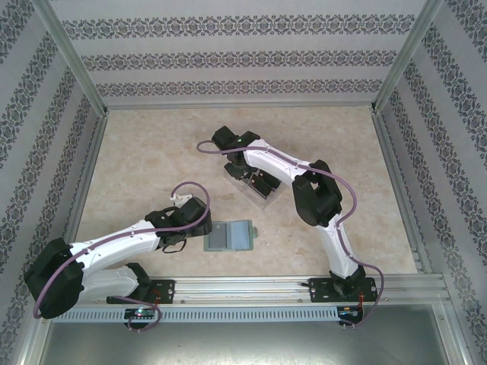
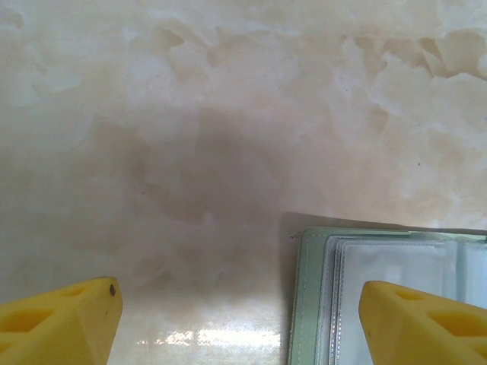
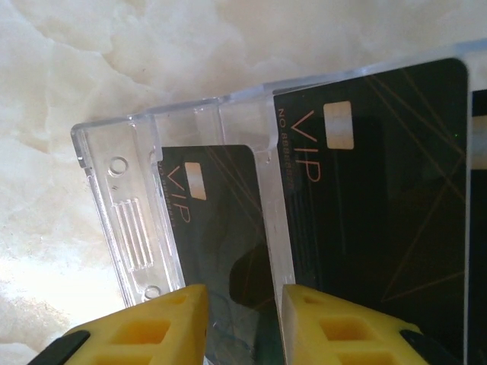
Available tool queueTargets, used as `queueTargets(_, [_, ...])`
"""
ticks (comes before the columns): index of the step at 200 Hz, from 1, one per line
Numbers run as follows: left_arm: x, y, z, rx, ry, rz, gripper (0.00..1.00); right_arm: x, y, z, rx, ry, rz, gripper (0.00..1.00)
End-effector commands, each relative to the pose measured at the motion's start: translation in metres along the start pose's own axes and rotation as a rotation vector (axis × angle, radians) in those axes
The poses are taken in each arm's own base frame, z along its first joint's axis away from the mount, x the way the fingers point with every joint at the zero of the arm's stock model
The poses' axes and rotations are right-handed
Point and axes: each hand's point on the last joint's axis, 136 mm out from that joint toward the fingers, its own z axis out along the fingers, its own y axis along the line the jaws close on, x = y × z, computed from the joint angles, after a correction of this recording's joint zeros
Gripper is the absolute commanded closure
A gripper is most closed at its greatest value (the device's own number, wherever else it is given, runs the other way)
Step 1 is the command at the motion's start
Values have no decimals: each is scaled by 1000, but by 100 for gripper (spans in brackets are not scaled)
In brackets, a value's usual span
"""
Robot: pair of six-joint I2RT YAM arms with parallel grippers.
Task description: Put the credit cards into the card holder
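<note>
The card holder (image 1: 230, 236) lies open near the front middle of the table, pale green with clear sleeves (image 2: 380, 266) inside. My left gripper (image 1: 199, 230) sits at its left edge, open wide (image 2: 240, 327); one yellow finger (image 2: 422, 323) is over the holder (image 2: 312, 304) and the other is over bare table. My right gripper (image 1: 255, 181) is down over the clear tray. Its jaws (image 3: 243, 327) stand a narrow gap apart over the left VIP card. Black credit cards marked VIP lie there, one (image 3: 217, 220) in a slot, a larger-looking one (image 3: 380, 190) to its right.
The clear plastic tray (image 3: 125, 205) sits mid-table (image 1: 265, 199) under the right wrist. Patterned walls with metal posts (image 1: 76, 68) enclose the marbled tabletop (image 1: 152, 160). A metal rail (image 1: 251, 287) runs along the near edge by the arm bases.
</note>
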Motion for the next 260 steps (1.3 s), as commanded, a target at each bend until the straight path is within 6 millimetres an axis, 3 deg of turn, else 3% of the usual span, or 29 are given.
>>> queueTargets(1, [-4,-1,1,13,-17,-12,18,5,10,-1,-7,16,-22,69])
queueTargets(46, [-4,-1,1,13,-17,-12,18,-4,6,-11,-6,-12,-15,70])
queueTargets(122, [-4,-1,1,14,-17,-9,18,-6,8,-15,-25,-15,-16,88])
queueTargets(210, [-5,-2,1,15,-17,-6,18,-7,12,-22,-57,-11,-39,100])
queueTargets(260, [-4,-2,1,16,-13,-7,18,-15,5,-35,-71,-38,-31,100])
